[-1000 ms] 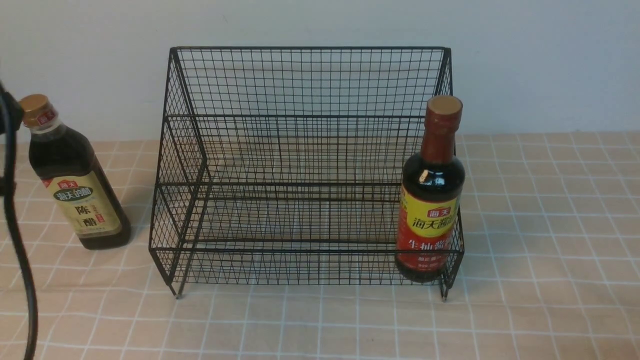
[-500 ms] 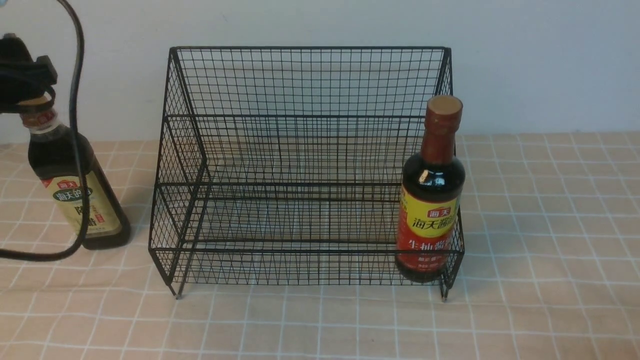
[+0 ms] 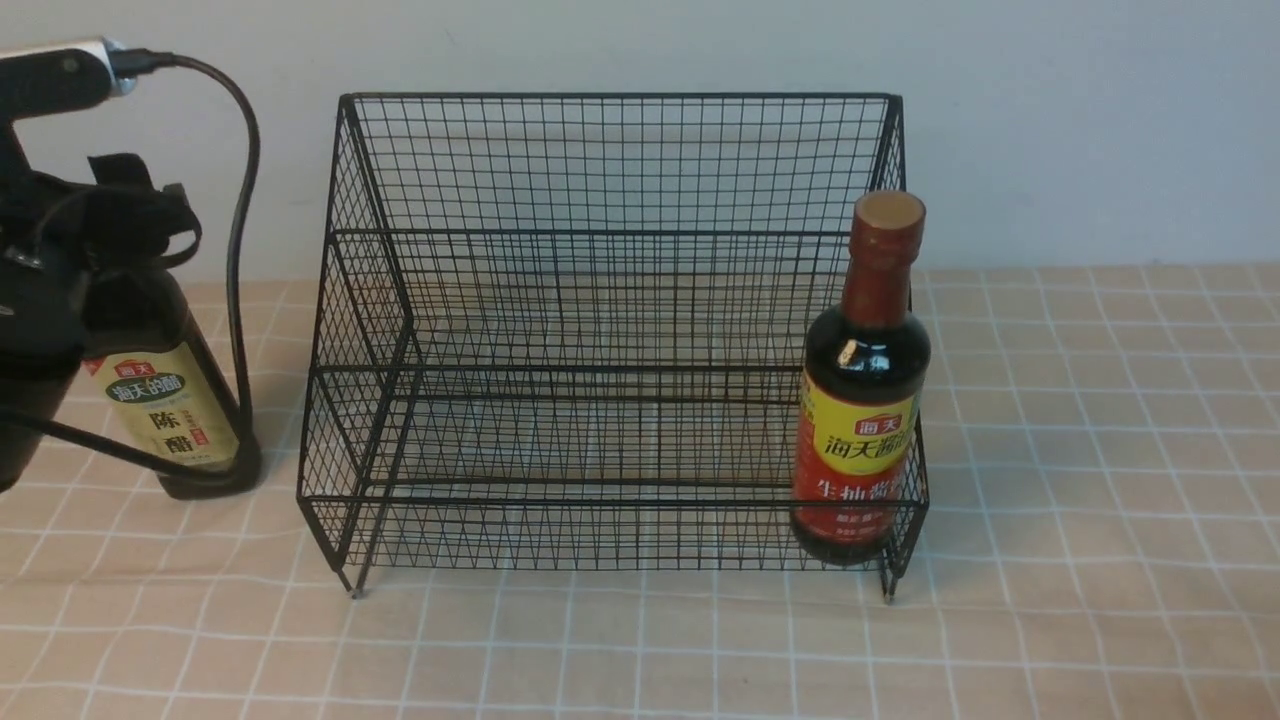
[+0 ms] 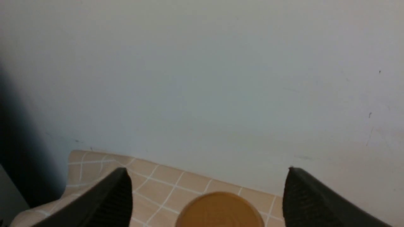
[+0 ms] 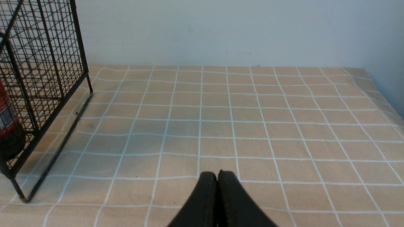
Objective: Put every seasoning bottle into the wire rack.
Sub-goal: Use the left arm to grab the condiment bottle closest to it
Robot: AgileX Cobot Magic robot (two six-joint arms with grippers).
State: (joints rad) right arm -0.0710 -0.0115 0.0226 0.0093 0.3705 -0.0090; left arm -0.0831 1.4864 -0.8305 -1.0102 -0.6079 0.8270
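Straddling the cap (image 4: pixel 219 209) of the square bottle (image 3: pixel 172 415), the left gripper (image 4: pixel 206 172) is gaping wide — that bottle is standing on the worktop (image 3: pixel 1080 420) at the rack's (image 3: pixel 600 170) nine o'clock; the round bottle (image 3: pixel 860 440) is sitting inside, three o'clock end; the right gripper (image 5: pixel 217 174) is staying pressed together.

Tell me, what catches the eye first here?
A big black wire rack fills the middle, with a red-necked bottle upright in the right end of its lower tier. Left of the rack, the left pincer hangs open on either side of the gold cap of a second bottle, outside the rack.
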